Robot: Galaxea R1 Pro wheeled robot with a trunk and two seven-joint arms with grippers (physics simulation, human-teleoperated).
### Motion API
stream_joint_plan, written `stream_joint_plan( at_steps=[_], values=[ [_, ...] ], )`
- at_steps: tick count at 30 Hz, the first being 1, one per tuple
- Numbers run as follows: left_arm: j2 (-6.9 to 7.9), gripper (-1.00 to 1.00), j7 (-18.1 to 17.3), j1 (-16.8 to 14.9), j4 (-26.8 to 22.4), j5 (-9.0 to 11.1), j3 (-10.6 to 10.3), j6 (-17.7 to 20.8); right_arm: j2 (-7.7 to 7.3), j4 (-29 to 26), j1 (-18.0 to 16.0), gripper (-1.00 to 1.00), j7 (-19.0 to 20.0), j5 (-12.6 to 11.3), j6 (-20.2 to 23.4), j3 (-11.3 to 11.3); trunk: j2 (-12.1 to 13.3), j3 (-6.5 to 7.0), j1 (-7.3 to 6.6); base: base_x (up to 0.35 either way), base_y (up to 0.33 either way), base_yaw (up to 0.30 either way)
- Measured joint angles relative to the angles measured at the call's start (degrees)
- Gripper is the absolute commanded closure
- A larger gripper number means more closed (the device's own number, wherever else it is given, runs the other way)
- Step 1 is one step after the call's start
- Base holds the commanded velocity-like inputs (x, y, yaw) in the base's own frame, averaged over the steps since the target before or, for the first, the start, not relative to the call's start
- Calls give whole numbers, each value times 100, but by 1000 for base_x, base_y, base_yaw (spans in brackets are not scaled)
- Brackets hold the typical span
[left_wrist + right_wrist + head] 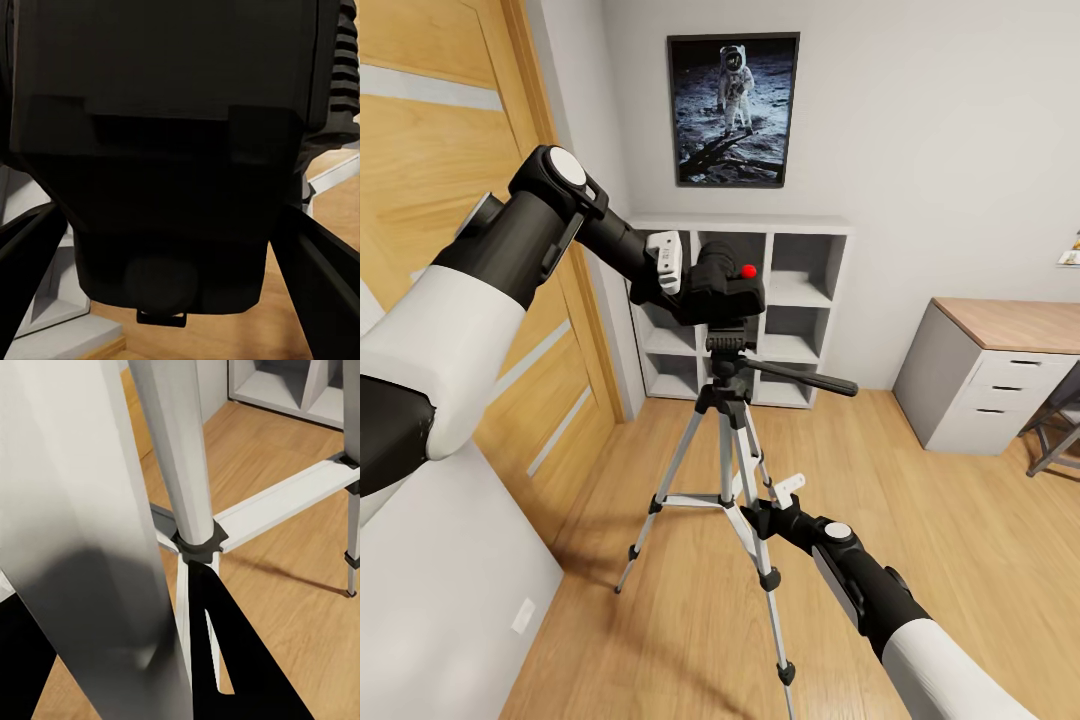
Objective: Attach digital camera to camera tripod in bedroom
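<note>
Camera (725,285): small black box with a red spot on top, held in the left gripper (700,285), whose fingers clench its sides. It sits directly over the head of the tripod (732,420), touching or just above the mount; the contact line is too dark to confirm seating. In the left wrist view the camera's dark body (172,150) spans the space between the two fingers (26,262).

Tripod: upright on the wood floor (920,540), three silver legs spread, black pan handle (805,378) pointing toward the desk (1000,370).

Right gripper (765,510): at a tripod leg, mid-height, near the brace hub. The right wrist view shows the leg (75,532) pressed close against a finger (240,660); whether the grip is clenched cannot be told.

Surroundings: white cube shelf (800,300), oak door (450,200), astronaut poster (732,108).

Progress: camera carried to the mount and aligned. Remaining, by appearance: confirm seating, release.
</note>
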Motion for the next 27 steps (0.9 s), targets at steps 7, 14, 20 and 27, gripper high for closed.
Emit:
stream_joint_plan(
  at_steps=[7, 14, 20, 27],
  values=[
    [0, 100, 0, 0, -3, -3, 0, 0, 0, 0, 0, 100, -1, -1, 0, -1, 0, 0, 0, 0, 0, 0],
    [1, 100, -3, 0, -10, 2, -2, -17, 0, 0, 0, 100, 2, 0, 1, -2, 0, 0, 0, 0, 0, 0],
    [0, 100, -12, 0, -16, 11, -4, -37, -4, -1, 1, 100, 4, -6, 1, 0, 1, 0, 0, 0, 0, 0],
    [-6, 100, -14, 1, -17, 17, -8, -50, -7, -1, 2, 100, 5, -11, 2, 0, 1, 0, 0, 0, 0, 0]
  ],
)
